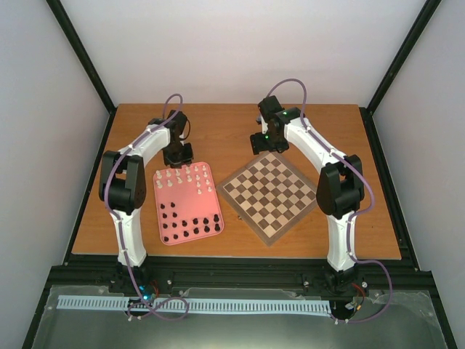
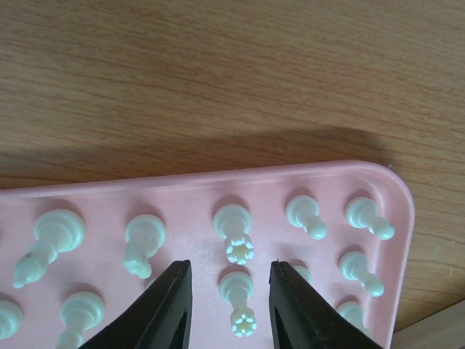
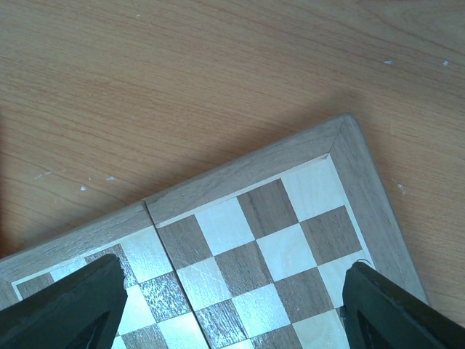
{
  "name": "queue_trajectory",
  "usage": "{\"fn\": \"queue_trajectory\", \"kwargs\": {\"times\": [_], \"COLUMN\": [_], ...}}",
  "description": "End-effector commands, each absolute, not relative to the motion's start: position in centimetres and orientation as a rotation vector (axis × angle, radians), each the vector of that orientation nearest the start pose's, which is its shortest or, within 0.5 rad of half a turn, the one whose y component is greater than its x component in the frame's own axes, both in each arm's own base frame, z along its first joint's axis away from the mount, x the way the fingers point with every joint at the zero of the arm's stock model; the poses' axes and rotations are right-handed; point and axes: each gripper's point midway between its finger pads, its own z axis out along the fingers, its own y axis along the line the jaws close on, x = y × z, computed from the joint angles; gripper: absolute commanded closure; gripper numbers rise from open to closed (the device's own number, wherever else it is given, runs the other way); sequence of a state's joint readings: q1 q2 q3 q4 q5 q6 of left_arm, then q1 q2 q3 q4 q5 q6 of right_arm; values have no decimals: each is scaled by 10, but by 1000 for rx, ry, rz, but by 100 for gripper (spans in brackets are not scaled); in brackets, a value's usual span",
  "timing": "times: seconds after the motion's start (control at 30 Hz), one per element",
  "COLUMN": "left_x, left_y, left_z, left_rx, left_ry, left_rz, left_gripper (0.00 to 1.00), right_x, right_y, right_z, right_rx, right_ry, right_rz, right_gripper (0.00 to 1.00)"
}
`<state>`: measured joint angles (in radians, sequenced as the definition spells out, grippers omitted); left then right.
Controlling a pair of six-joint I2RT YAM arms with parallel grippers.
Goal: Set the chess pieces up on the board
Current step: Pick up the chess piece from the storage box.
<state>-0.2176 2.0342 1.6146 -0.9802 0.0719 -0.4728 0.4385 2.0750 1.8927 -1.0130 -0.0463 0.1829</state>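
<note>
Left wrist view: the left gripper [image 2: 230, 273] stands parted astride one white piece [image 2: 237, 294] on the pink tray [image 2: 182, 196], gaps either side (no pinch yet). Right gripper [image 3: 232, 265] gapes empty, the board [image 3: 240, 174] bare beneath its jaws. Nothing placed; every piece is left to set.

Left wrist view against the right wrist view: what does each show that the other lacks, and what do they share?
Left wrist only: the pink tray with cream-white chess pieces standing on it, and the left gripper open, straddling a crown-topped piece without touching it. Right wrist only: a corner of the chessboard, its visible squares bare, and the right gripper wide open above it. Both: the wooden tabletop.
</note>
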Motion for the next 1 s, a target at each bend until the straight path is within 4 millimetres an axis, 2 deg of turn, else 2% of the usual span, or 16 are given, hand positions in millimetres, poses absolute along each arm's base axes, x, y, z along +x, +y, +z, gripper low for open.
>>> {"fn": "queue_trajectory", "kwargs": {"times": [0.0, 0.13, 0.97], "left_x": [421, 421, 416], "left_y": [-101, -103, -105], "left_z": [58, 55, 37], "left_rx": [-391, -386, -365], "left_ry": [2972, 2982, 3029], "left_rz": [-202, -218, -219], "left_gripper": [67, 70, 70], "right_x": [440, 440, 439], "right_y": [213, 213, 212], "right_z": [127, 126, 124], "right_rx": [-365, -362, -343], "right_ry": [2775, 2779, 2785], "right_rz": [229, 229, 229], "right_gripper": [18, 18, 18]}}
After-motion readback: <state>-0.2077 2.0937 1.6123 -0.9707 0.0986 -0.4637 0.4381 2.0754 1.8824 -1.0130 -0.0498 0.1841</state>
